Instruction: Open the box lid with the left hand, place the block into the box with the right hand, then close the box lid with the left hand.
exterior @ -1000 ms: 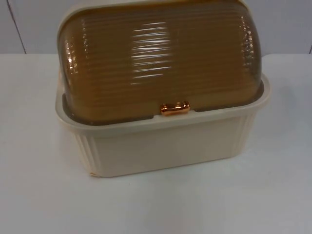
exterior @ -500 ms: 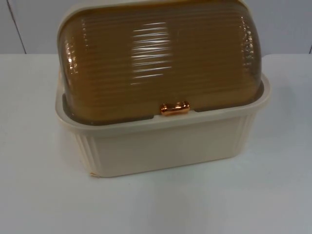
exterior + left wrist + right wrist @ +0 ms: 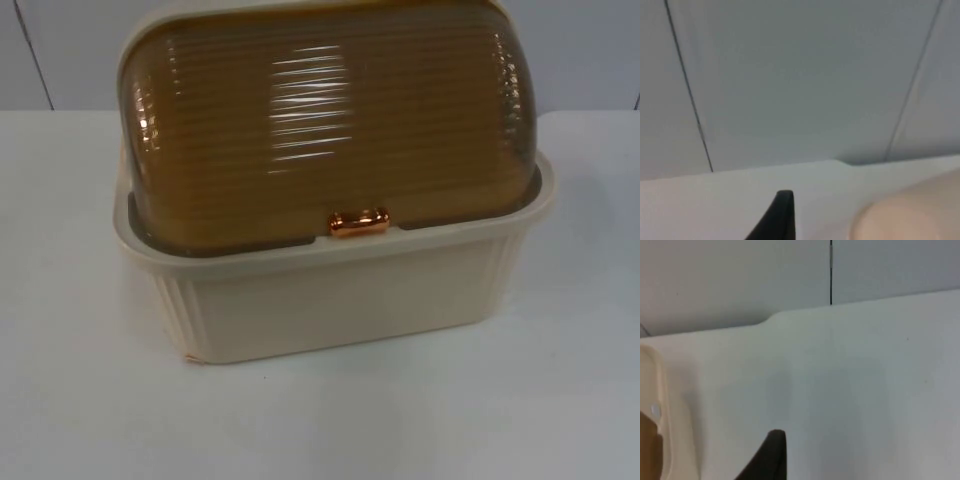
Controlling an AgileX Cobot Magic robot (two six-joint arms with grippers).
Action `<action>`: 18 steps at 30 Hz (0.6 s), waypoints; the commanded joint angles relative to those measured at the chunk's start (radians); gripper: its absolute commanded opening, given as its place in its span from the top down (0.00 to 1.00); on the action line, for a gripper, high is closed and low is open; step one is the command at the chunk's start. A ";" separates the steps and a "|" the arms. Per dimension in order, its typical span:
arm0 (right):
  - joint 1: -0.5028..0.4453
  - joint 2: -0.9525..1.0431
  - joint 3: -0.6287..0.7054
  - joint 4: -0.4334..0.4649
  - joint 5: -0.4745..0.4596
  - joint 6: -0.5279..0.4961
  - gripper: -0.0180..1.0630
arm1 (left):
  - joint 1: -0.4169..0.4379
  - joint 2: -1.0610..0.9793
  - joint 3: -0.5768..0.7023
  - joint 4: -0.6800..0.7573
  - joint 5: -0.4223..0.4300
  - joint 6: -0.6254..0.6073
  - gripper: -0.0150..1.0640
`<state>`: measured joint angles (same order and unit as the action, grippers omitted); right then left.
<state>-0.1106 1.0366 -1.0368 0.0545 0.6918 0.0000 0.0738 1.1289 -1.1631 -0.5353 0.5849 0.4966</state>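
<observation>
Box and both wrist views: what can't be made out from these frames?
- Inside of the box: hidden in the top view by the closed, ribbed brown lid, with its copper handle at the front rim.
- Block: can't be located anywhere on the white table.
- Left gripper: cut off by the left wrist view's edge; jaws' state unclear.
- Right gripper: same, in the right wrist view.

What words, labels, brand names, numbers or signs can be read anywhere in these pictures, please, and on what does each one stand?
None: no text, number or sign can be read in any view.
The cream box bears only ribs.
Its brown lid, shut, shows ridges and glare, no print.
The copper handle is plain.
The white table and the grey wall are unmarked.
A fingertip of the left gripper and of the right gripper carry no marking.
</observation>
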 commanded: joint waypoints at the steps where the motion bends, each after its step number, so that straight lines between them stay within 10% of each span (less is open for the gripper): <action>1: 0.003 -0.015 0.002 0.004 0.032 0.000 0.01 | -0.003 -0.017 0.002 0.005 0.060 0.005 0.03; 18: 0.003 -0.187 0.002 -0.055 0.235 0.069 0.01 | -0.003 -0.068 0.002 0.027 0.378 -0.035 0.03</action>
<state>-0.1106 0.8577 -1.0368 0.0078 0.8913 0.0856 0.0738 1.0761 -1.1631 -0.4985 0.9223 0.4507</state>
